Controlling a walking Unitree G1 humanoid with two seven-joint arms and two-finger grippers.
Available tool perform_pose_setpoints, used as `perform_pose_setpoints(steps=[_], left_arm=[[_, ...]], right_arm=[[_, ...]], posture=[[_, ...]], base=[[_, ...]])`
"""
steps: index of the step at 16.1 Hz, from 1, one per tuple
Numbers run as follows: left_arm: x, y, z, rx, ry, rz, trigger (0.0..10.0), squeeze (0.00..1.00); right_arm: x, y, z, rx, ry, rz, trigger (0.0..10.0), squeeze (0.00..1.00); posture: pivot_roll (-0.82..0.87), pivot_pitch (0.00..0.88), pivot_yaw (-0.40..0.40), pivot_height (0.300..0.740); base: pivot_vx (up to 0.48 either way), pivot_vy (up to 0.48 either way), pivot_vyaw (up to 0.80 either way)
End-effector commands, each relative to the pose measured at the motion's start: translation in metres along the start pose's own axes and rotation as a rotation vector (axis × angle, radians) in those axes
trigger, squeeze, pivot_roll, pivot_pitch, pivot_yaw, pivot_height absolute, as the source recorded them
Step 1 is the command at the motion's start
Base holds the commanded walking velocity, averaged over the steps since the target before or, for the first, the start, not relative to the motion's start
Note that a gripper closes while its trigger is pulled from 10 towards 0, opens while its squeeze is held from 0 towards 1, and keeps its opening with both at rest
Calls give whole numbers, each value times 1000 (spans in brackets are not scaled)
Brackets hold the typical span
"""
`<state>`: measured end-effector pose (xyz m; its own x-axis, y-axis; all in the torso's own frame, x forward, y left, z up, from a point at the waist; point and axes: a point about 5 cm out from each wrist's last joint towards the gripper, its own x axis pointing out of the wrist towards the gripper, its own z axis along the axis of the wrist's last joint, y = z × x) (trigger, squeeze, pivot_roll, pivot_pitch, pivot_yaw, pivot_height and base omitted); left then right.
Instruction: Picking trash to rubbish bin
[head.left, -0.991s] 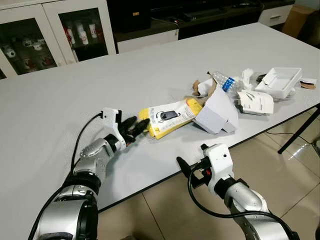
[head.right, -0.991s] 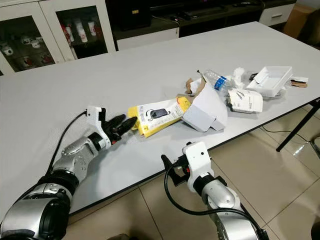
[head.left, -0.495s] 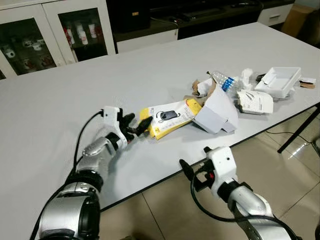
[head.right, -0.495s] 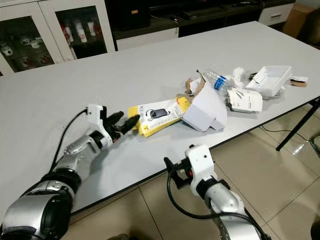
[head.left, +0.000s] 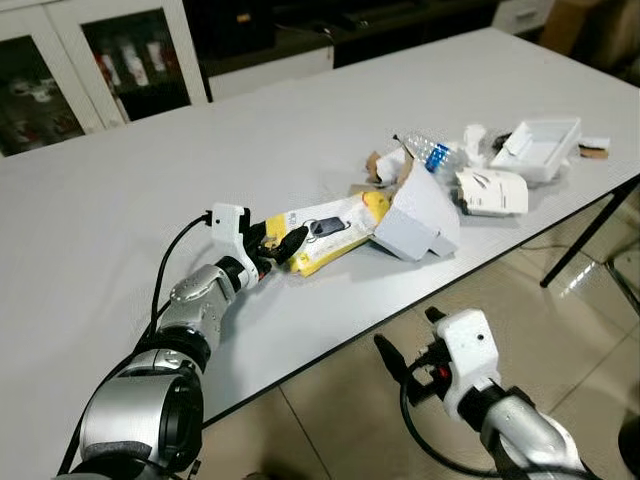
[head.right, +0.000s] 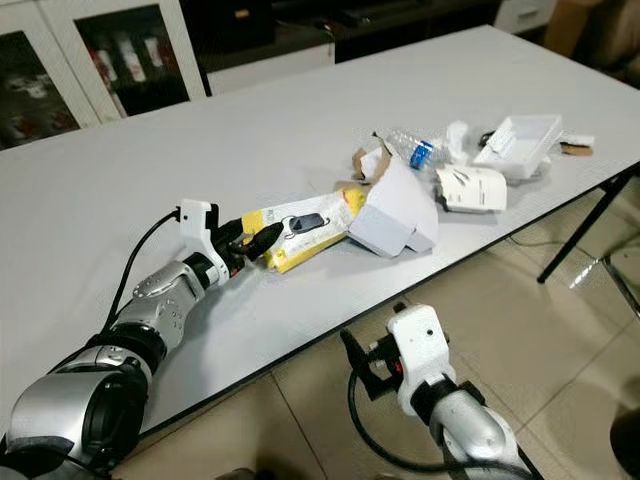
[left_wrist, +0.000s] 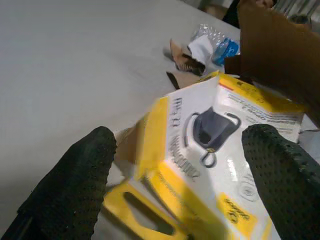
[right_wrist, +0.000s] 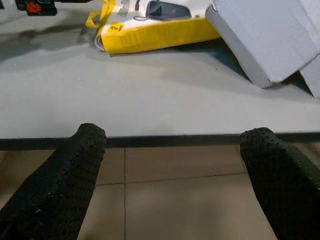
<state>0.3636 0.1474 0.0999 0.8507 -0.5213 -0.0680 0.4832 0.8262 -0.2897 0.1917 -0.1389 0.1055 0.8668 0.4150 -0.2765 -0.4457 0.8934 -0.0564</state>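
Observation:
A yellow and white retail package (head.left: 325, 232) with a dark gadget pictured on it lies flat on the white table (head.left: 120, 200). My left gripper (head.left: 276, 243) is open at the package's left end. In the left wrist view the package (left_wrist: 200, 150) lies between the two black fingers (left_wrist: 75, 185). Past it are a white folded carton (head.left: 420, 215), a crushed plastic bottle (head.left: 425, 152), cardboard scraps (head.left: 380, 165), a white wrapper (head.left: 490, 192) and a white tray (head.left: 545, 148). My right gripper (head.left: 410, 335) hangs open in front of the table's front edge, holding nothing.
Glass-door cabinets (head.left: 90, 60) and a dark low unit stand behind the table. A black table leg (head.left: 590, 235) slants down at the right over the tiled floor (head.left: 330, 420). The table's front edge (right_wrist: 150, 141) runs just ahead of the right gripper.
The left gripper has reached forward, and its open fingers now straddle the yellow package's end. The right arm has moved a little. The camera view has shifted slightly.

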Motion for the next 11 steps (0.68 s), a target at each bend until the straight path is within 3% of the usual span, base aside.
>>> perform_pose_setpoints(steps=[1,4,5,6,7,8,9,10,11], left_arm=[[5,-2,4,10,19,4,10000,1000],[9,-6,3,-6,28,15,10000,1000],[10,-7,3,-55,13,8,10000,1000],[10,-8,3,-108,-15,9,10000,361],[10,-8,4,-132,-31,5,8784,0],[9,-8,2,-148,-40,-9,7255,0],[7,-7,2,-191,-59,-6,902,0],[7,-5,3,-218,-76,9,0,0],[6,-4,3,-249,-93,3,0,0]], right_arm=[[-4,2,5,2,-5,3,10000,0],[-9,2,5,8,2,-3,10000,0],[-10,4,6,9,5,0,10000,0],[-11,5,6,13,5,2,10000,0],[-10,6,7,15,5,4,10000,0],[-9,7,7,16,3,6,10000,0],[-9,7,8,16,2,7,10000,0],[-9,6,8,16,4,6,10000,0],[-9,6,7,14,5,7,10000,0]], posture=[[-331,141,71,740],[-340,150,69,740],[-340,158,69,740],[-337,161,70,740],[-338,163,71,740],[-339,163,71,740],[-338,161,68,740],[-336,159,68,740],[-335,156,65,740]], base=[[0,0,0],[0,0,0],[0,0,0],[0,0,0],[0,0,0],[0,0,0],[0,0,0],[0,0,0],[0,0,0]])
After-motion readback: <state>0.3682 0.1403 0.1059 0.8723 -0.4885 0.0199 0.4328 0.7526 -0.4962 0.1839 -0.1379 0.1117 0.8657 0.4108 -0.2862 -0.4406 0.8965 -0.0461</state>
